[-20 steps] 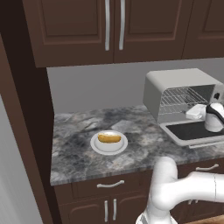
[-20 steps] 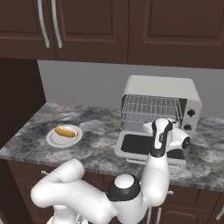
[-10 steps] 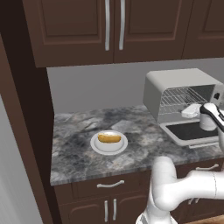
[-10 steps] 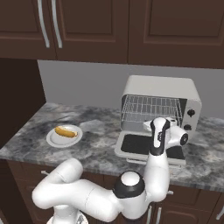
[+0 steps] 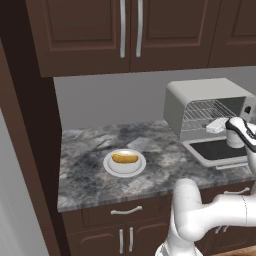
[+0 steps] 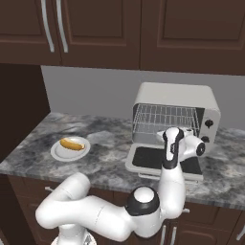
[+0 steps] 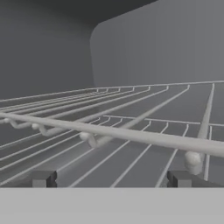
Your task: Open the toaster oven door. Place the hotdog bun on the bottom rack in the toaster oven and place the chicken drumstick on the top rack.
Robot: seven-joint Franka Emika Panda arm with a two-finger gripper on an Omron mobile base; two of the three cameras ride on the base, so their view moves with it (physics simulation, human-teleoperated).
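The toaster oven (image 5: 200,100) (image 6: 177,95) stands at the right of the counter with its door (image 5: 220,150) (image 6: 148,158) folded down flat. Wire racks (image 6: 162,117) (image 5: 205,112) show inside. My gripper (image 5: 214,125) (image 6: 162,135) (image 7: 111,179) hovers above the door at the oven's mouth, open and holding nothing. In the hand view a wire rack (image 7: 131,135) stretches away just past the fingertips. The hotdog bun (image 5: 125,158) (image 6: 72,143) lies on a white plate (image 5: 111,167) (image 6: 60,154) on the counter's left part. The chicken drumstick is out of view.
Dark wall cabinets (image 5: 130,30) (image 6: 143,28) hang over the grey marble counter (image 5: 90,165) (image 6: 105,162). A dark tall panel (image 5: 25,150) bounds the counter on the left. Drawers and cupboard doors (image 5: 120,220) sit under the front edge.
My hand has edged slightly left, closer to the oven's opening. Its jaws have stayed open; the bun and plate have not moved.
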